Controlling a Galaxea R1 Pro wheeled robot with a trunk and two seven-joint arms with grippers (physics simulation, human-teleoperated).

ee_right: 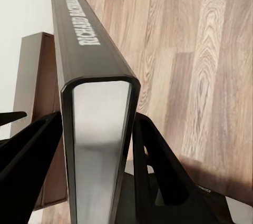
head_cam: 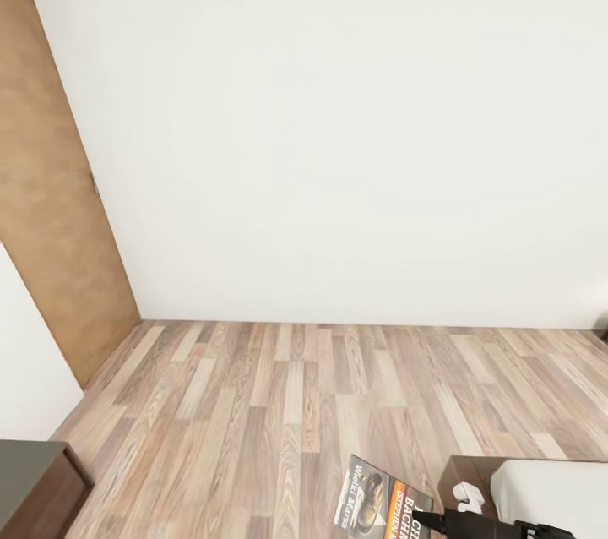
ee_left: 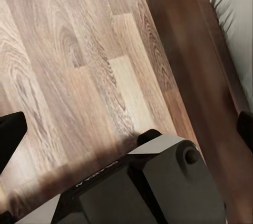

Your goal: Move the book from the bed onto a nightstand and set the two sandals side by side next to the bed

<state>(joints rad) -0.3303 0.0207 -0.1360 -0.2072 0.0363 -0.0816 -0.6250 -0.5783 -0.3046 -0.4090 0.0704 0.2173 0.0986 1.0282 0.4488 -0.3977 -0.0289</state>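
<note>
A: Where is the thick book [ee_right: 97,103] with the grey-white cover, dark picture and orange band being kept at this moment?

B: It is being gripped by the right gripper [ee_right: 100,145], whose two black fingers are being pressed against the front and back covers near the page edge, with the dark spine and its white lettering being pointed away from the wrist. In the head view the book [head_cam: 384,501] is being carried low over the wood-plank floor [head_cam: 279,404], just beside the corner of the dark brown wooden bed frame [head_cam: 464,471] and its off-white mattress [head_cam: 557,492].

A: How is it expected to handle?

B: It is judged to be light and fairly stiff when pinched across its closed covers, though the glossy cover is probably slippery (a slack pinch could let it slide or fan open). The present hold, across the thickness near one edge, is being judged sound; a hold on one cover alone is to be avoided.

A: And the left gripper [ee_left: 126,145]?

B: Its dark fingertips are being seen well apart at the picture's edges, with nothing between them, so it is being taken as released. It is hanging over the floor beside the bed frame [ee_left: 195,66].

A: Is a nightstand being seen?

B: A low dark-brown cabinet [head_cam: 38,488] is being shown at the head view's lower left corner, which may be one.
</note>
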